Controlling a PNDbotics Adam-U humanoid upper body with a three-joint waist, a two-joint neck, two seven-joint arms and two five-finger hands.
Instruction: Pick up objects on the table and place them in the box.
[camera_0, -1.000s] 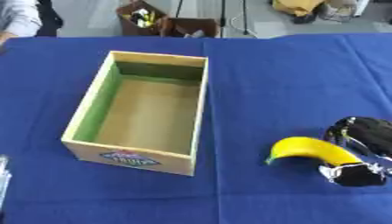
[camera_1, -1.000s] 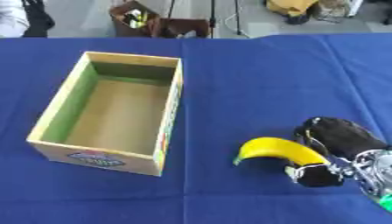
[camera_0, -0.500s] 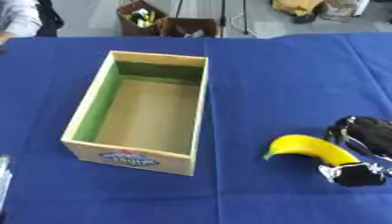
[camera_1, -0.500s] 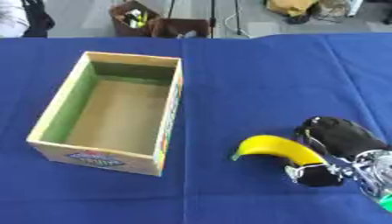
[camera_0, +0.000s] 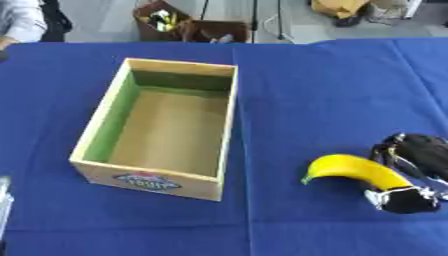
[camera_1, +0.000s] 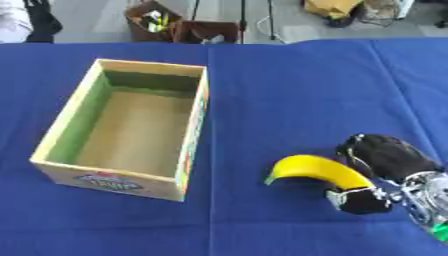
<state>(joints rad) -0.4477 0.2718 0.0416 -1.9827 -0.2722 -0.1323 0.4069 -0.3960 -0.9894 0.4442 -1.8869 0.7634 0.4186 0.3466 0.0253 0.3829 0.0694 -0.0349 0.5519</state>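
Note:
A yellow banana (camera_1: 317, 171) with a green tip lies over the blue tablecloth at the lower right. My right hand (camera_1: 380, 170), black with silver joints, has its fingers and thumb curled around the banana's right end. An open wooden box (camera_0: 162, 127) with a green inner wall and a label on its front stands left of centre; nothing is inside it. A sliver of my left hand (camera_0: 4, 205) shows at the lower left edge; its fingers are hidden.
The blue tablecloth (camera_0: 315, 90) covers the whole table. Beyond the far edge stand a basket of small items (camera_0: 166, 20), tripod legs and bags. A person's sleeve (camera_0: 17, 22) shows at the upper left corner.
The banana and my right hand have not moved. The box has not moved.

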